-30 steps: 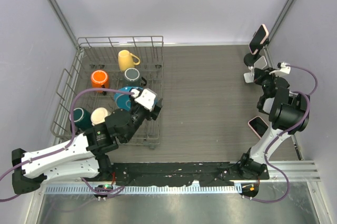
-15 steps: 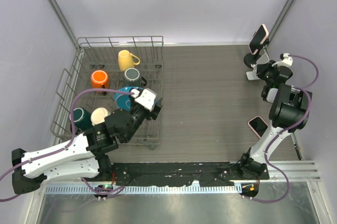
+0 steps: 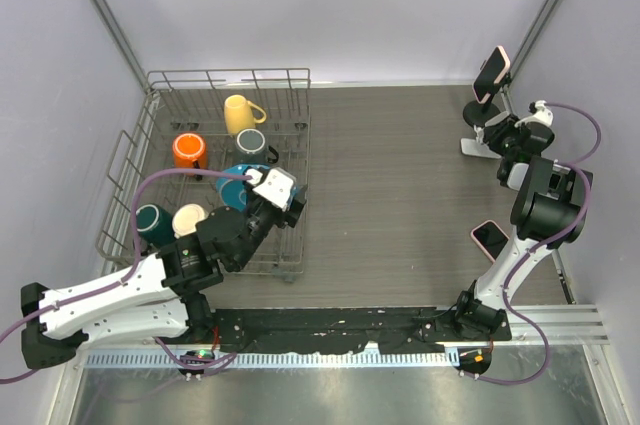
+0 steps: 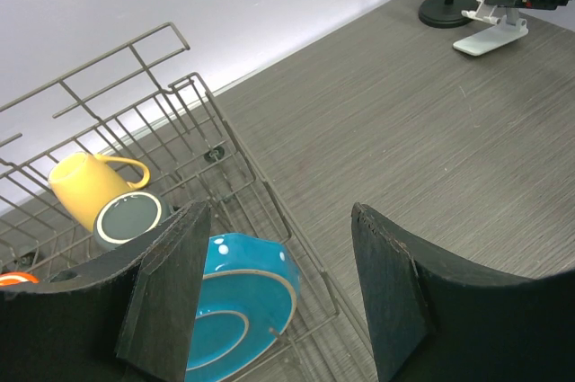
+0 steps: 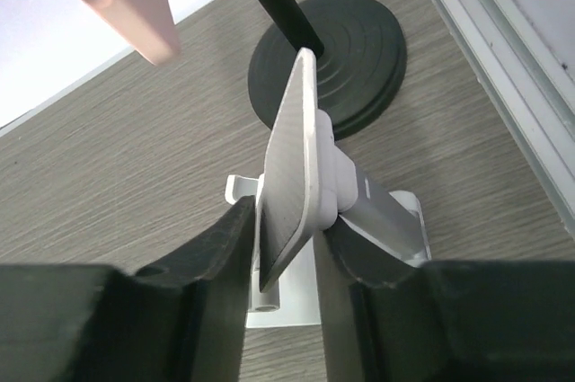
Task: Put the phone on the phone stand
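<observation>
The black phone stand (image 3: 480, 111) with a round disc base stands at the back right, and a pink-cased phone (image 3: 492, 73) sits in its top holder. A second phone (image 3: 490, 238) lies flat on the table beside the right arm. My right gripper (image 3: 502, 135) is opening around the tilted plate of a small white folding stand (image 5: 295, 166), just in front of the black disc base (image 5: 346, 63). My left gripper (image 4: 278, 301) is open and empty above the right edge of the wire rack (image 3: 290, 135).
The wire rack holds a yellow mug (image 3: 240, 111), an orange mug (image 3: 188, 150), a blue bowl (image 4: 238, 297) and other cups. The right wall rail (image 5: 503, 67) runs close behind the stands. The white stand's base (image 3: 472, 146) rests on the table.
My right gripper has moved back toward the far right corner and is now opening around the white stand's plate. The left arm has not moved.
</observation>
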